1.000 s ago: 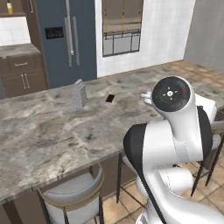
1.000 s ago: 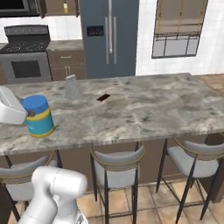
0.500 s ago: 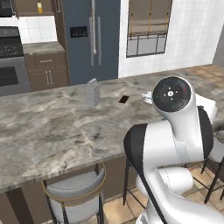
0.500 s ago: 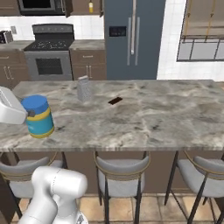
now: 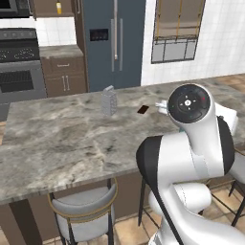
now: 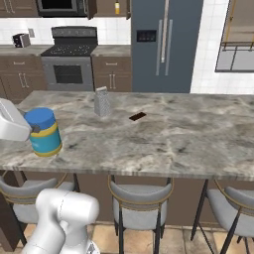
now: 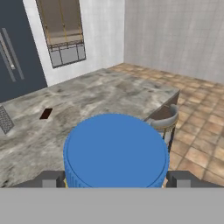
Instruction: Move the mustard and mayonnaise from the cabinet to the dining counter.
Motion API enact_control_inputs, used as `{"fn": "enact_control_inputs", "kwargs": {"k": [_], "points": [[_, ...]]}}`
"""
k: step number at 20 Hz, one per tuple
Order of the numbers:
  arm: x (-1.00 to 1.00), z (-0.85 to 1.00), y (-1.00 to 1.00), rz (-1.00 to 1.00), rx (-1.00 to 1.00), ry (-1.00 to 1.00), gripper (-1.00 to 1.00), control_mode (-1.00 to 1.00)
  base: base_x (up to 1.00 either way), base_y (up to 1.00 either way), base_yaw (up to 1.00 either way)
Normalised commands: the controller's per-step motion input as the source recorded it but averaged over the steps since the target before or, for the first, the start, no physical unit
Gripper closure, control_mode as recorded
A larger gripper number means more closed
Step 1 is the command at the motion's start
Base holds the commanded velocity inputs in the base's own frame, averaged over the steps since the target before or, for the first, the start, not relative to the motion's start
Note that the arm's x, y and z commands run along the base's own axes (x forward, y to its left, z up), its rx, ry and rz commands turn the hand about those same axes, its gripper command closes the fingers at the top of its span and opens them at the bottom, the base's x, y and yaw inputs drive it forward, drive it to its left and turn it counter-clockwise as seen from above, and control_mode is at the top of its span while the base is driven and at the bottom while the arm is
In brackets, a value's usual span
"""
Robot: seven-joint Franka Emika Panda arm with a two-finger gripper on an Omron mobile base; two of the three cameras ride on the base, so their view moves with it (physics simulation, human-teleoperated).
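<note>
Rendered kitchen interior. Rear wall: white tile (image 6: 208, 59), a dark blue-grey refrigerator (image 6: 163, 44) with vertical bar handles, a black range (image 6: 69, 62) beneath a microwave (image 6: 62, 5), and brown base cabinets (image 6: 111, 72). A shaded window (image 5: 174, 31) sits to the right. Grey round-backed stools (image 6: 139, 206) stand on tan floor tiles (image 7: 197, 127).

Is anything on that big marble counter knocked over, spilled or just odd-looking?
Nothing looks spilled or toppled. The mayonnaise is upright in the gripper over the dining counter, and a metal grater stands upright near a small dark flat object.
</note>
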Motion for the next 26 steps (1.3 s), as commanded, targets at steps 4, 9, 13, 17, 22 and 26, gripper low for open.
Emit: {"fn": "enact_control_inputs", "kwargs": {"k": [4, 9, 13, 17, 22, 26], "points": [[0.0, 0.0, 0.0, 0.0, 0.0, 0.0, 1.0, 1.0, 0.05, 0.0, 0.0], [0.0, 0.0, 0.0, 0.0, 0.0, 0.0, 1.0, 1.0, 0.0, 0.0, 0.0], [0.0, 0.0, 0.0, 0.0, 0.0, 0.0, 1.0, 1.0, 0.0, 0.0, 0.0], [0.0, 0.0, 0.0, 0.0, 0.0, 0.0, 1.0, 1.0, 0.0, 0.0, 0.0], [0.11, -0.02, -0.03, 0.17, 0.03, 0.02, 1.0, -1.0, 0.01, 0.0, 0.01], [0.38, -0.1, -0.11, 0.49, 0.18, 0.16, 1.0, -1.0, 0.0, 0.0, 0.0]]}}
